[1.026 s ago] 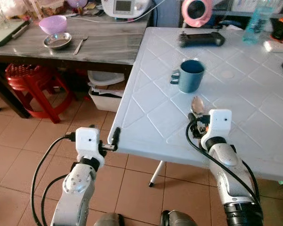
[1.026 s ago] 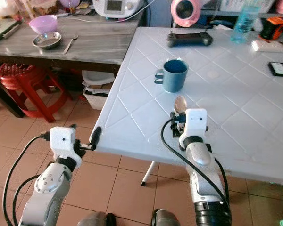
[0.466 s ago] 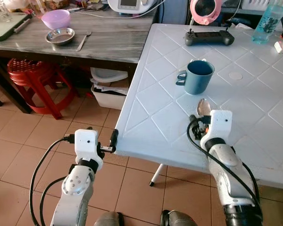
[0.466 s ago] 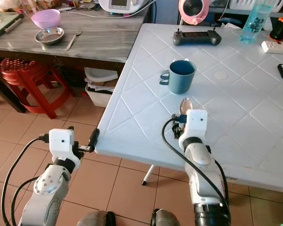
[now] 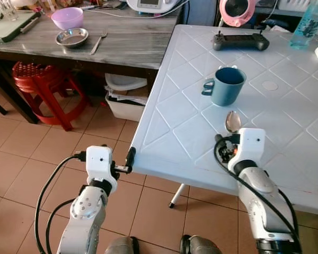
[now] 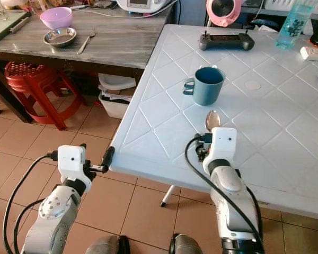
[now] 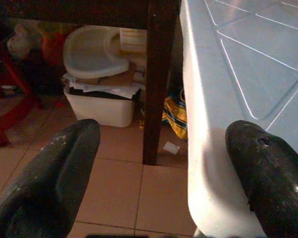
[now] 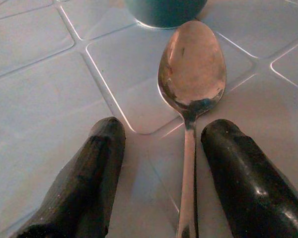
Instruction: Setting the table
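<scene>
A metal spoon (image 8: 191,69) lies flat on the white plastic table (image 5: 175,111), its bowl pointing at a blue mug (image 5: 227,85) that stands upright just beyond it. My right gripper (image 8: 161,131) rests low over the table, open, with the spoon's handle running between its two black fingers and lying nearer one of them. From the head the spoon's bowl (image 5: 232,121) pokes out past my right wrist. My left gripper (image 5: 130,157) is open at the table's near left corner, one finger beside the rim (image 7: 203,163) and one over the floor.
A grey wooden table at the back left carries a purple bowl (image 5: 67,17), a steel dish (image 5: 72,37) and a fork (image 5: 98,42). Under it stand a red stool (image 5: 42,84) and a white bin (image 5: 124,100). A black controller (image 5: 240,41) and a bottle (image 5: 310,18) sit far back.
The whole picture has shifted, so the camera moved. Both grippers have shifted a little to the left against the table and the spoon.
</scene>
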Tool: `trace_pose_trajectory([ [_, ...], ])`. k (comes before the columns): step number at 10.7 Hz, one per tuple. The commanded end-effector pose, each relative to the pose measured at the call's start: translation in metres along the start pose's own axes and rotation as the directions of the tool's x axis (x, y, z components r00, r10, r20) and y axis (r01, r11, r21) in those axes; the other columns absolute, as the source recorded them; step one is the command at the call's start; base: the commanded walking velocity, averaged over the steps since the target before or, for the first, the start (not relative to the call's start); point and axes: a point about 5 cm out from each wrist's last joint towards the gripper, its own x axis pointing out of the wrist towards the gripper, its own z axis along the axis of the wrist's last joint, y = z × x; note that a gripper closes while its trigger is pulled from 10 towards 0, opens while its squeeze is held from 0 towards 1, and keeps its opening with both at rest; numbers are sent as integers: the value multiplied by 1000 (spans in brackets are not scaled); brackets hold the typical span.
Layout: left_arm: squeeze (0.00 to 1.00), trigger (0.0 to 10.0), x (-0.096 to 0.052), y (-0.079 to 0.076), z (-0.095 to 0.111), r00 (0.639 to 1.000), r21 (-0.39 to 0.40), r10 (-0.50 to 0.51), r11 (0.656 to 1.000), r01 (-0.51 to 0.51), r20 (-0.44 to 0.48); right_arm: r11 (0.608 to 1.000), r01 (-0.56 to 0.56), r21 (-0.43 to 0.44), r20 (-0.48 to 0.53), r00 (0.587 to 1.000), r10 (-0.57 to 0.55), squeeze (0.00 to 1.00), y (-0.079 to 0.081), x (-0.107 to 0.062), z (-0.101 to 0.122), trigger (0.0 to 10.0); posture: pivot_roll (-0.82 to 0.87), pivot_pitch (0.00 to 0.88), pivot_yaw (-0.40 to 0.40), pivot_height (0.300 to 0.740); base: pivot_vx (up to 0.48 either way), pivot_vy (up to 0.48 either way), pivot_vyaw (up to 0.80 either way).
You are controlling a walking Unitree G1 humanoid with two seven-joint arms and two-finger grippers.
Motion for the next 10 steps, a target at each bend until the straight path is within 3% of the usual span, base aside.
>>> trace_pose_trajectory([
  [1,0,10000,-1,0,2,1000,8,-11,1000,11,0,1000,22,19,-129,991,-19,0,-7,-3,-24,10000,12,155,67,740,0,0,0],
  [2,0,10000,-1,-1,3,1000,8,-15,1000,15,0,999,24,27,-142,990,-20,0,-8,-3,-25,10000,12,154,68,740,0,0,0],
  [3,0,10000,-1,-1,3,1000,11,-23,1000,23,-4,998,35,57,-176,984,-24,0,-9,-4,-27,4941,15,155,71,740,0,0,0],
  [4,0,10000,-1,0,3,1000,12,-27,1000,27,-5,997,39,63,-193,981,-26,0,-10,-6,-30,1725,16,156,71,740,0,0,0],
  [5,0,10000,-1,1,3,1000,14,-30,999,30,-7,995,52,84,-214,976,-33,0,-12,-7,-34,471,17,157,73,740,0,0,0],
  [6,0,10000,-1,2,4,999,17,-32,999,33,-8,995,61,82,-221,974,-41,0,-15,-9,-35,0,18,158,75,740,0,0,0],
  [10,0,10000,-1,4,5,999,31,-46,998,46,-13,995,61,78,-300,953,-35,0,-18,-14,-52,0,27,154,88,740,0,0,0],
])
